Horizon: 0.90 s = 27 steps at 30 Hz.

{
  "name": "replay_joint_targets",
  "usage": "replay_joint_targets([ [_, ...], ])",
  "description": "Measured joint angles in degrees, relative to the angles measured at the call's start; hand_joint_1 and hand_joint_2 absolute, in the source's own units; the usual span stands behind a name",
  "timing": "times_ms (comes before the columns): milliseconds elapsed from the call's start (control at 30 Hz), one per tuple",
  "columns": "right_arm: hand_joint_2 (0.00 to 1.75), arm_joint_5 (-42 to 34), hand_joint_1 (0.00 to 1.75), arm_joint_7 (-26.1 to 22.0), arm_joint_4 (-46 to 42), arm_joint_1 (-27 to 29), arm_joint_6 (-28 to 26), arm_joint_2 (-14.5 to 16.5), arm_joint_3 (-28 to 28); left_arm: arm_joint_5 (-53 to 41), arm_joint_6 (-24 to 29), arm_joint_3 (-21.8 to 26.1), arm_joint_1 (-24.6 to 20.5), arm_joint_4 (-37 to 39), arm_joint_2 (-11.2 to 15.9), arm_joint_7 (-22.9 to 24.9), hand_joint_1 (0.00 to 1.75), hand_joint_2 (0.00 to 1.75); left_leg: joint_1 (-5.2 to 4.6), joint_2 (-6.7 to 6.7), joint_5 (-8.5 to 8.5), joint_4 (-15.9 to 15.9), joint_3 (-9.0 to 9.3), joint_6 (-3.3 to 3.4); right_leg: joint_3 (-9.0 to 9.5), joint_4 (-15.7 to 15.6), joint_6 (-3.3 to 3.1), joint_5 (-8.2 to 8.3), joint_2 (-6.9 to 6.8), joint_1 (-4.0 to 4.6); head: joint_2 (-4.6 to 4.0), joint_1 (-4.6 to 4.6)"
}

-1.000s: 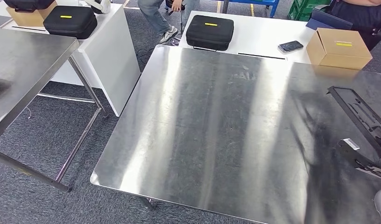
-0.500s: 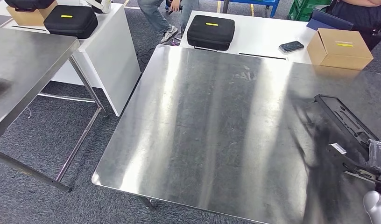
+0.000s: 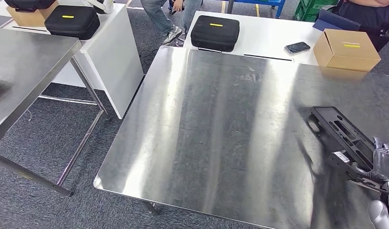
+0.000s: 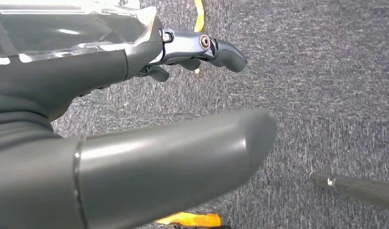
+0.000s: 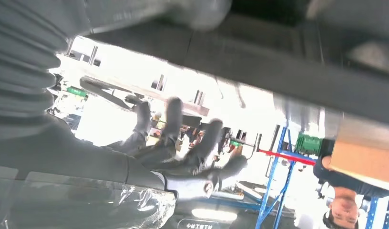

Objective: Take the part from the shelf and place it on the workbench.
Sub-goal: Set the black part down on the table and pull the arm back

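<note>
Item: black part [image 3: 342, 134], a long flat frame with cut-outs. Location: over the right side of the steel workbench [image 3: 221, 133], near its right edge, reaching from the right hand [image 3: 381, 191] out toward the middle of the top. Whether its far end touches the metal or hangs just above cannot be told from the head view.

Holder: right hand, low in the right corner of the head view, fingers open, clear of the part at its near end. The right wrist view is blurred and turned; it shows a dark bar across the hand, most likely the same part.

Left hand [image 4: 135, 143]: hanging over grey carpet, nothing in it. The thumb juts straight out and the darker fingers [image 4: 202, 47] are bent, a clear gap between them; I read it as loose, not clenched.

Step in hand: the placing. The part is off the shelf and brought to the bench, now being let go.

Next move calls for: drawing the open hand clear without dragging the part.

Change since half a second ago: the part has come further in over the bench and lower in the picture, its far end now well inside the right edge. The black case [image 3: 214, 32], phone [image 3: 296, 47] and cardboard box [image 3: 345, 48] on the white table behind stand as they did.
</note>
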Motion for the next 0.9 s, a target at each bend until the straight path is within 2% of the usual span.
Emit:
replay_joint_targets([
  [700, 0.0, -0.3, 0.0, 0.0, -4.0, 1.1, -0.3, 0.1, -2.7, 0.0, -0.7, -0.1, 0.0, 0.0, 0.0, -0.2, 0.0, 0.0, -0.01, 0.0, 0.0, 0.0, 0.01, 0.0, 0.01, 0.0, 0.0, 0.0, 0.01, 0.0, 0.0, 0.0],
  [900, 0.0, -0.9, 0.0, -0.5, -5.9, 1.0, -4.8, 0.1, -3.9, 0.0, -0.6, -0.1, 0.0, 0.0, 0.0, -0.3, 0.0, 0.0, -0.02, 0.01, 0.0, 0.0, -0.01, 0.0, 0.01, 0.0, 0.01, 0.01, 0.0, 0.0, 0.0, 0.0],
])
